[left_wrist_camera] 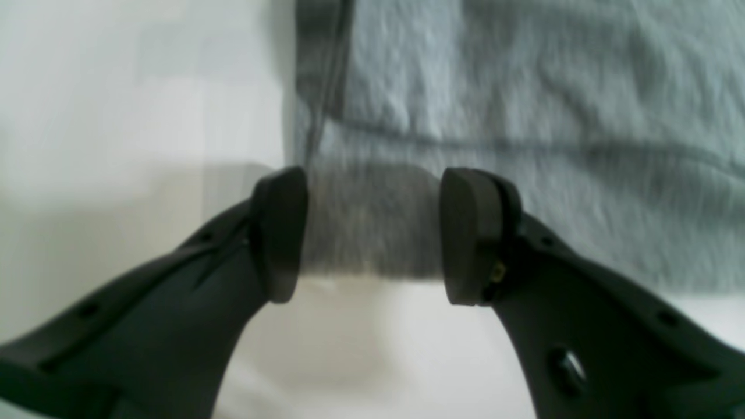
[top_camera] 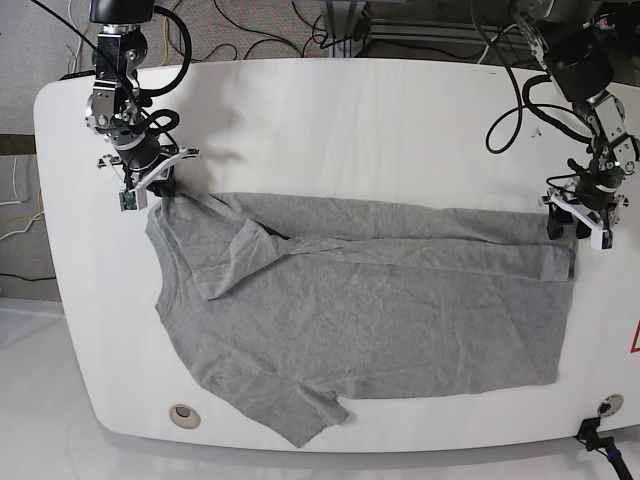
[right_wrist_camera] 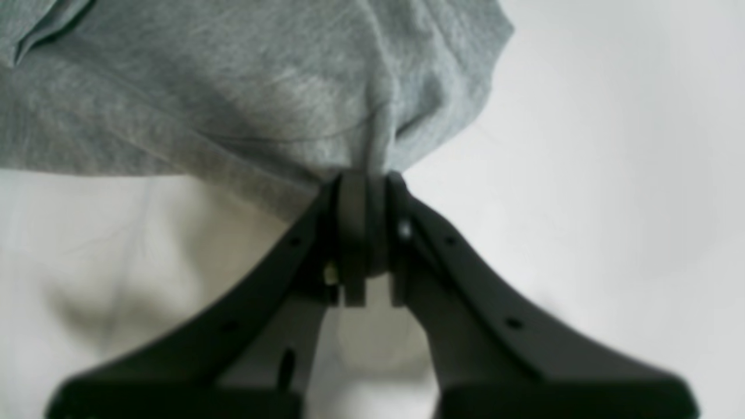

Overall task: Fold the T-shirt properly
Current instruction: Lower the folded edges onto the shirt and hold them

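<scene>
A grey T-shirt (top_camera: 380, 310) lies spread on the white table (top_camera: 330, 120), its top part folded down with one sleeve (top_camera: 235, 255) lying over the body. At the shirt's upper left corner in the base view, my right gripper (top_camera: 150, 190) is shut on a pinch of fabric. The right wrist view shows the cloth (right_wrist_camera: 233, 87) bunched into the closed right gripper (right_wrist_camera: 364, 192). My left gripper (top_camera: 577, 225) is at the shirt's right edge. In the left wrist view the left gripper (left_wrist_camera: 372, 227) stands open, its fingers either side of the shirt's corner (left_wrist_camera: 524, 116).
Cables (top_camera: 250, 30) run behind the table's far edge. Round holes sit near the front edge at the left (top_camera: 181, 412) and right (top_camera: 603, 404). A red mark (top_camera: 634, 340) shows at the right border. Bare table lies beyond the shirt's top.
</scene>
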Controlling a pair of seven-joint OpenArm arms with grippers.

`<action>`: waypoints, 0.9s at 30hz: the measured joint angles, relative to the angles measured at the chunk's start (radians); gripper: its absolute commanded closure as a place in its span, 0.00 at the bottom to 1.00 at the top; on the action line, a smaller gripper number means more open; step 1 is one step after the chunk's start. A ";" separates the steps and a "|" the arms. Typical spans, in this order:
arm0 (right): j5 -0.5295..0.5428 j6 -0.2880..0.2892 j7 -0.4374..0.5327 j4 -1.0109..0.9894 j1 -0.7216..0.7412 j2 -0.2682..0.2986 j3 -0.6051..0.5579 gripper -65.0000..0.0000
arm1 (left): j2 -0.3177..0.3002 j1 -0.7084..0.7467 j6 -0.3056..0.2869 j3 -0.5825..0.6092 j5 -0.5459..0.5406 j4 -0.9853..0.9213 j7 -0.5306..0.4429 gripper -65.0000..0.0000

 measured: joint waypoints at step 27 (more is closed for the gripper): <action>0.000 -0.001 0.004 0.001 -0.004 -0.011 0.002 0.93 | 0.011 0.027 0.037 -0.003 0.117 0.081 0.003 0.47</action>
